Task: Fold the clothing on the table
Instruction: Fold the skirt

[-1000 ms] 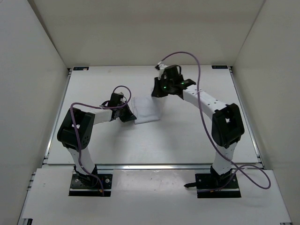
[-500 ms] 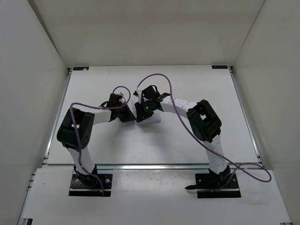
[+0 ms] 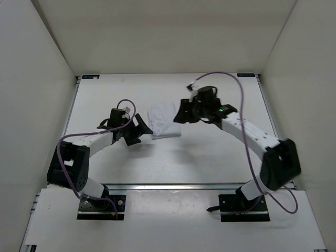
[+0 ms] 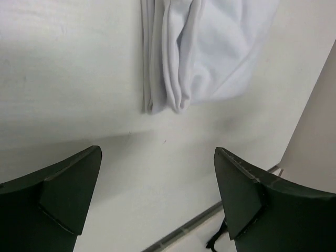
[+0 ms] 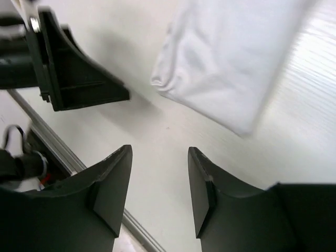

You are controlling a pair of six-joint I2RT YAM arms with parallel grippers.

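Both left gripper and right gripper released the seemingly folded clothing.

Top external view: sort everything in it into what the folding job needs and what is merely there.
Belongs to the job:
- clothing, lying in layers on the table
- left gripper, open, holding nothing
- right gripper, open, holding nothing

Merely there:
- white walls
- purple cables
- black base plates
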